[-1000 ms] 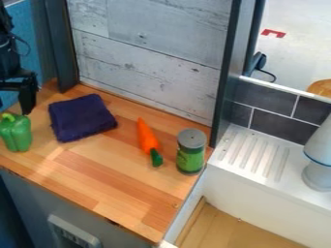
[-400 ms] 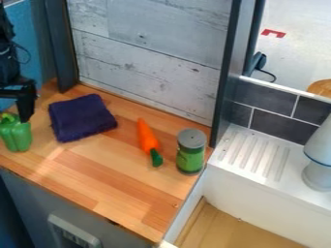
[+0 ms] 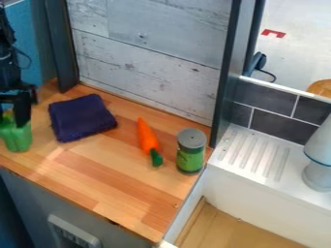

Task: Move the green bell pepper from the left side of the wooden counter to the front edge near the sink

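Note:
At the left edge of the camera view, the black gripper (image 3: 22,110) hangs low over the green bell pepper (image 3: 18,137), overlapping its top. The pepper stands upright on the wooden counter. Whether the gripper touches it is unclear, and part of the gripper is cut off by the edge. Right of the pepper lies a folded dark purple cloth (image 3: 82,117). An orange carrot (image 3: 146,135) with a green end lies near the counter's middle. A green jar with a grey lid (image 3: 190,151) stands upright to the carrot's right.
A whitewashed plank wall (image 3: 148,63) with dark posts rises behind the wooden counter (image 3: 123,189). At the right are a white ridged drainboard (image 3: 252,154), a dark tiled wall (image 3: 278,128) and a pale grey object with a blue line (image 3: 319,157).
The gripper has come down over the pepper, and its visible lower part has shifted slightly left. The pepper, cloth, carrot and jar have kept their places.

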Robot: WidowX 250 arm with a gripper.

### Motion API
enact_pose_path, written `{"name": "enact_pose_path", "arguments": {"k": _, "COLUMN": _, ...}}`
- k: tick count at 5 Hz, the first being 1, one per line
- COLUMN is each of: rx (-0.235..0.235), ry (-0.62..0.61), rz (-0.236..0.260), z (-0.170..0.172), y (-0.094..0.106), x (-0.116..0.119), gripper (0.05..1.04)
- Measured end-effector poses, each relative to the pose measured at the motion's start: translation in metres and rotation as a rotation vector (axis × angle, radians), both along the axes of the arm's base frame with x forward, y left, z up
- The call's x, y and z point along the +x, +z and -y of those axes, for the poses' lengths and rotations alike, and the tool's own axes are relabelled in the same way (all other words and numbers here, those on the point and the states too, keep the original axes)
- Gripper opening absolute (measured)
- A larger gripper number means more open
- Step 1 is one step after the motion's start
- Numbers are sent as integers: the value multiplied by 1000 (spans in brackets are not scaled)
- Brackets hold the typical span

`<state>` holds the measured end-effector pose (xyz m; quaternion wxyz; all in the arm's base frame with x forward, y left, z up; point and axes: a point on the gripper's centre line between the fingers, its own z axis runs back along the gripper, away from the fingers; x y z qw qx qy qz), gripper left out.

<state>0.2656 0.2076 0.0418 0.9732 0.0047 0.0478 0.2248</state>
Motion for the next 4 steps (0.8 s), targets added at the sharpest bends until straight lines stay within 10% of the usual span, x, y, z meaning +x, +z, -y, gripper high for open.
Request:
{"name": "enact_pose_path", "arguments": {"k": 2, "rx": 2, "ry": 22, "rz": -2, "z": 0, "y": -2, "x": 0, "gripper": 222}}
{"name": "enact_pose_path", "arguments": {"k": 4, "rx": 12, "ry": 5, "rz": 21, "z": 8, "y": -2, "x": 3, "gripper": 111}}
